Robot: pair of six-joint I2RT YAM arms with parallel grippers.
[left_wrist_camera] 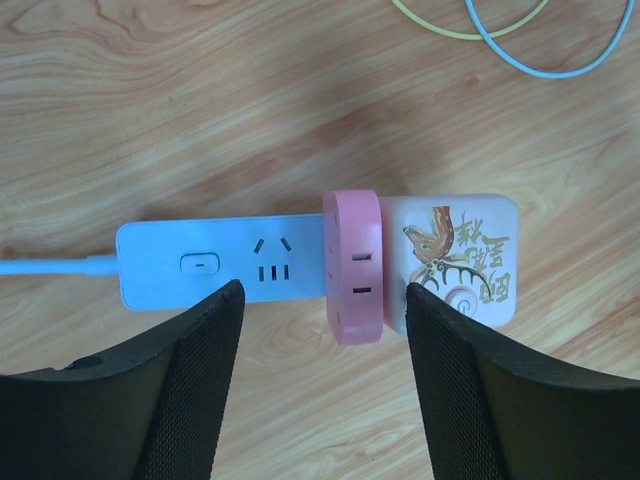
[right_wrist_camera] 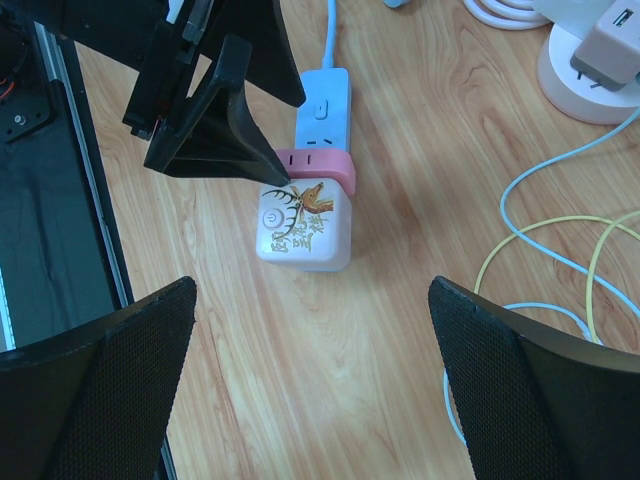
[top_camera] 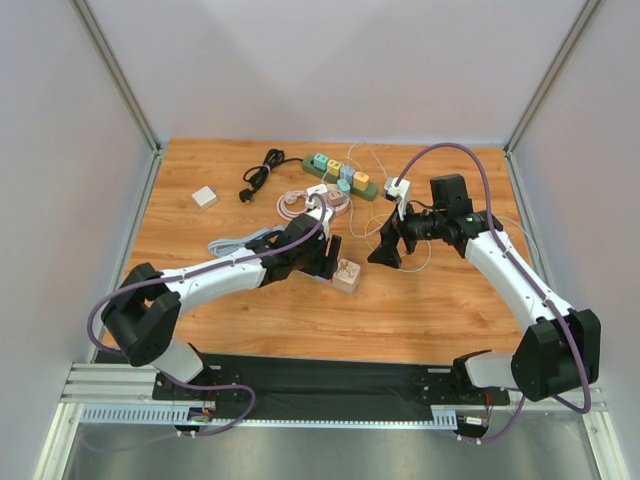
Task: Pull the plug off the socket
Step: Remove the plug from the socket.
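Wooden table (top_camera: 420,310), pale grey walls (top_camera: 330,60)

Two power strips (left_wrist_camera: 220,265) (top_camera: 345,181), one deer-printed plug (left_wrist_camera: 462,262), two pincers (top_camera: 334,262) (top_camera: 390,254).

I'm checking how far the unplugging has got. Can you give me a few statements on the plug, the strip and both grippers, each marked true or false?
1. The deer-printed plug sits in the white power strip. True.
2. The left gripper is shut on the plug. False: its jaws stand apart, one on either side of the plug.
3. The right gripper holds the power strip. False: it is open and empty, hovering apart from the strip.
4. A green socket strip lies at the far side of the table. True.
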